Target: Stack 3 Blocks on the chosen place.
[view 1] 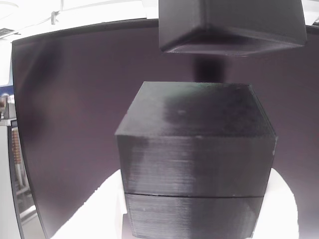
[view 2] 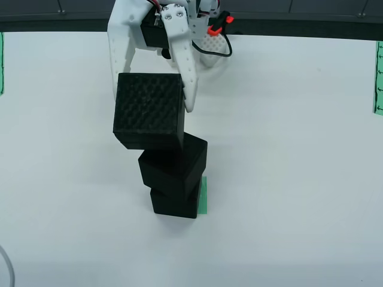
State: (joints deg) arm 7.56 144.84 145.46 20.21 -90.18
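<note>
In the view from above, my gripper (view 2: 152, 98) is shut on a black block (view 2: 148, 110), one white finger (view 2: 188, 78) on each side of it. Below it two more blocks are stacked, the upper one (view 2: 173, 161) turned slightly on the lower one (view 2: 175, 203). The lower block stands on the chosen place (view 2: 204, 195), a green patch that peeks out along its right side. In the side view the held block (view 1: 232, 25) hangs clear above the stack's upper block (view 1: 194, 114), shifted a little right. The lower block (view 1: 192, 216) sits flush under it.
A large flat black panel (view 1: 65, 124) stands behind the stack in the side view. Long green striped strips lie at the right edge (view 2: 378, 78) and the left edge (view 2: 1, 63) of the white table (view 2: 287, 149). The arm's base and cable (view 2: 215, 36) are at the far side.
</note>
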